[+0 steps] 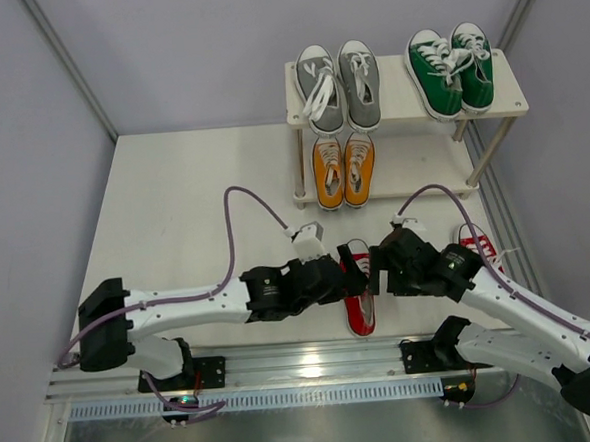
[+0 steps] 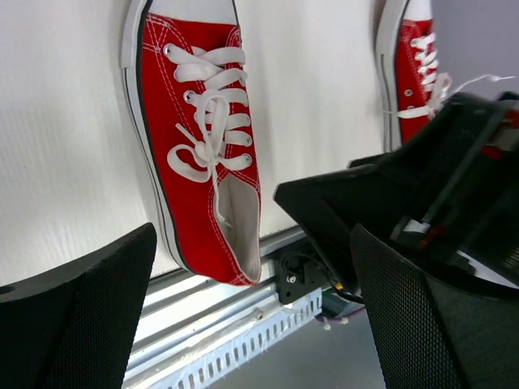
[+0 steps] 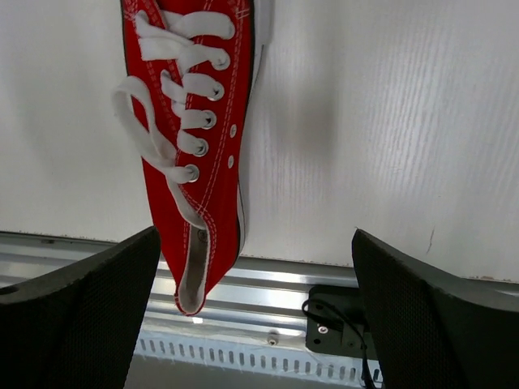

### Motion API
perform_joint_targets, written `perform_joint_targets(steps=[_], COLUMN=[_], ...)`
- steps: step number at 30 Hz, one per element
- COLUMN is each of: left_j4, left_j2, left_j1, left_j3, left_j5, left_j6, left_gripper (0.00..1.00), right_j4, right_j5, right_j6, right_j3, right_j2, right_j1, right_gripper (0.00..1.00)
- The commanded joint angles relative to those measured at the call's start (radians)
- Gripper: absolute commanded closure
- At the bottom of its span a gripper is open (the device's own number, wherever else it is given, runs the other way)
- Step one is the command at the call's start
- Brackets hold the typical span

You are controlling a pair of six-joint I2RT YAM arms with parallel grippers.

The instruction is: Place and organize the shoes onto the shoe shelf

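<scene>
Left gripper [image 1: 346,276]: released, jaws wide, over red sneaker [image 1: 358,307] on table [image 1: 194,207].
Right gripper [image 1: 380,264]: released, empty.
Shoe shelf [image 1: 398,102]: holds grey pair [image 1: 322,84], green pair [image 1: 434,72], orange pair [image 1: 329,171].

Two shoes [image 1: 358,302] lie before the shoe shelf [image 1: 396,101].

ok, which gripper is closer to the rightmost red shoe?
Right. The right gripper is just left of that shoe, its arm crossing above it. The left gripper is farther left, across the middle red shoe.
</scene>
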Motion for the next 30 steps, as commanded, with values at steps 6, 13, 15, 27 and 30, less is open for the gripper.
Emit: perform_joint_targets(steps=[6,13,15,27,30], left_j4=[-0.209,-0.349,-0.383,-0.576,-0.586], left_j2=[-0.303,-0.555,-0.613,-0.762,-0.788], left_j1=[0.000,0.040,0.052,0.055,0.055], left_j3=[-0.096,-0.193,-0.207,-0.235,-0.244], left_j5=[-0.187,-0.293,-0.307,-0.325,-0.324], left_j6=[0.044,0.024,0.014,-0.075,-0.078], left_gripper=[0.00,0.00,0.00,0.00,0.00], right_j4=[0.295,0.407,0.425,0.567,0.577], right_j5=[-0.177,-0.048,0.013,0.151,0.184], right_j6=[-0.048,0.090,0.132,0.267,0.293], right_j3=[-0.109,-0.202,-0.206,-0.209,-0.229], right_j2=[-0.050,0.092,0.138,0.434,0.453], right_j1=[0.021,0.214,0.248,0.322,0.328], right_gripper=[0.00,0.00,0.00,0.00,0.07])
